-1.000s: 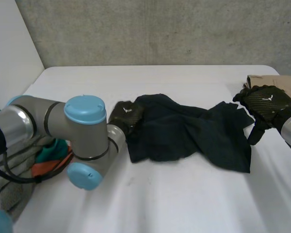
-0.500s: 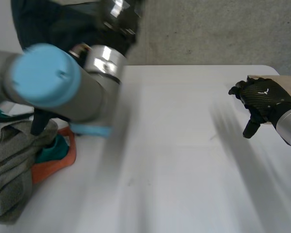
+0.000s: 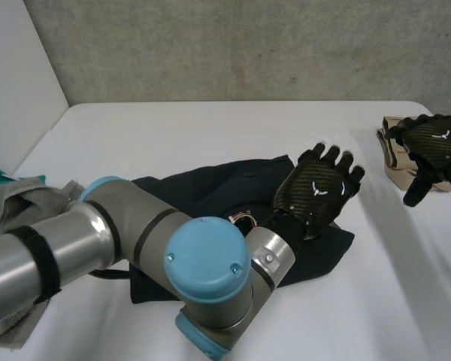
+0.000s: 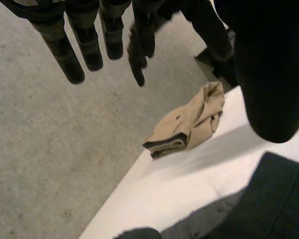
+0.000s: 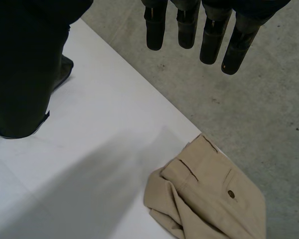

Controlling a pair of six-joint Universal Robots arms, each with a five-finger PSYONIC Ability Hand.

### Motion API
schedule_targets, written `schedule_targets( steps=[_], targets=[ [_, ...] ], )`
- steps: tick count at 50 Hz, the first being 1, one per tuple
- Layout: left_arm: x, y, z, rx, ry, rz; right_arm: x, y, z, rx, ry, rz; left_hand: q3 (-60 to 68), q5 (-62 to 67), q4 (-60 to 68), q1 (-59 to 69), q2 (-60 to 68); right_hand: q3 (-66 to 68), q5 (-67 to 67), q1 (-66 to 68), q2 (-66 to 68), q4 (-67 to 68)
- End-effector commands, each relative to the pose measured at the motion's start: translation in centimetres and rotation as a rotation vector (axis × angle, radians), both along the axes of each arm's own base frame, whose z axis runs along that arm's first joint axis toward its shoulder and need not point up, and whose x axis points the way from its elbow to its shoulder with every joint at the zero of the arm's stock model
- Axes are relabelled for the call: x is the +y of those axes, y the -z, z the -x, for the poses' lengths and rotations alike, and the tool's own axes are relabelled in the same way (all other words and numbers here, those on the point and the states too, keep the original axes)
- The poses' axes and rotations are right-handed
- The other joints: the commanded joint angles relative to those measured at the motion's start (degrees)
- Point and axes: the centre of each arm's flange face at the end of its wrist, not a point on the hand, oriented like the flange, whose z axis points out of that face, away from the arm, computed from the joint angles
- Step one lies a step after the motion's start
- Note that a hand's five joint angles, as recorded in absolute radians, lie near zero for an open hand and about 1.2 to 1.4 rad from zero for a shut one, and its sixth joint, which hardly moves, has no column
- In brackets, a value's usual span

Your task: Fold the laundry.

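Currently the dark navy crumpled cloth garment (image 3: pixel 203 192) lies bunched in the middle of the white table (image 3: pixel 210 128), not spread flat, with no clean edge or corner presented. Note that the left hand (image 3: pixel 316 194) hangs above the right part of this garment with its fingers straight and spread; it holds nothing. The right hand (image 3: pixel 430 147) is at the far right of the table, well apart from the dark garment, its fingers (image 5: pixel 189 25) likewise straight and empty. Just beside it lies a folded tan pair of trousers (image 5: pixel 209 199), set at the far right corner of the table. A grey heap of cloth (image 3: pixel 19 207) rests at the left edge. Observe the following hazards. First, if you close a hand on a bunched part of the dark garment, it is likely to take up several layers at once, and any fold made from that grasp would lock in creases. Second, the grey left arm (image 3: pixel 135 233) crosses the near left part of the garment; a sideways sweep could drag the cloth along. Third, a careless move of the right hand could catch the tan trousers and, given their place at the corner, push them off the table.
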Motion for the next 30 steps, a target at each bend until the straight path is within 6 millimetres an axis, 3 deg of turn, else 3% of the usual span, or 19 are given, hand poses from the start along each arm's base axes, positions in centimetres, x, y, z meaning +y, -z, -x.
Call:
schedule_targets(
  steps=[1,5,7,11,13,16,20,24,30],
  targets=[
    [-0.8,-3.9,-2.3,0.052,-0.078,0.025,0.0,-0.3,-0.3,0.009,-0.023,0.013,-3.55,-2.82,-3.36,-3.66,-3.36,-2.05,-3.58,-1.97,-2.62,-3.36],
    [-2.2,-5.8,-5.1,0.046,-0.19,0.013,0.5,-0.8,-0.9,0.015,-0.046,0.01,-3.22,-2.48,-3.02,-3.32,-3.03,-2.05,-3.58,-1.97,-2.62,-3.36],
    [-2.6,-6.1,-6.4,0.026,-0.24,-0.007,2.1,-1.0,-2.4,0.025,-0.115,-0.029,-2.72,-1.98,-2.52,-2.82,-2.52,-2.05,-3.58,-1.97,-2.62,-3.36],
    [-3.9,-5.4,-10.0,-0.083,-0.395,-0.096,4.8,-0.7,-4.7,0.048,-0.247,-0.121,-1.54,-0.8,-1.34,-1.64,-1.35,-2.05,-3.58,-1.97,-2.62,-3.36],
    [-4.3,-4.5,-12.7,-0.167,-0.52,-0.162,5.5,-0.3,-5.5,0.067,-0.293,-0.145,0.48,1.22,0.67,0.37,0.67,-2.05,-3.58,-1.97,-2.62,-3.36],
    [-4.4,-3.2,-16.1,-0.271,-0.67,-0.235,6.3,1.9,-7.3,0.148,-0.389,-0.18,2.49,3.23,2.69,2.39,2.68,-2.05,-3.58,-1.97,-2.62,-3.36],
    [-3.2,-1.7,-19.0,-0.338,-0.755,-0.317,6.2,4.4,-8.9,0.283,-0.488,-0.171,4.5,5.24,4.7,4.4,4.7,-2.05,-3.58,-1.97,-2.62,-3.36],
    [-1.5,-0.2,-20.3,-0.357,-0.758,-0.394,5.4,6.3,-9.7,0.34,-0.539,-0.174,7.71,8.45,7.91,7.61,7.9,-2.05,-3.58,-1.97,-2.62,-3.36],
    [-0.7,1.0,-20.8,-0.343,-0.761,-0.467,3.9,8.6,-11.1,0.326,-0.562,-0.207,8.89,9.63,9.08,8.79,9.08,-1.97,-3.49,-1.89,-2.54,-3.28]
  ],
)
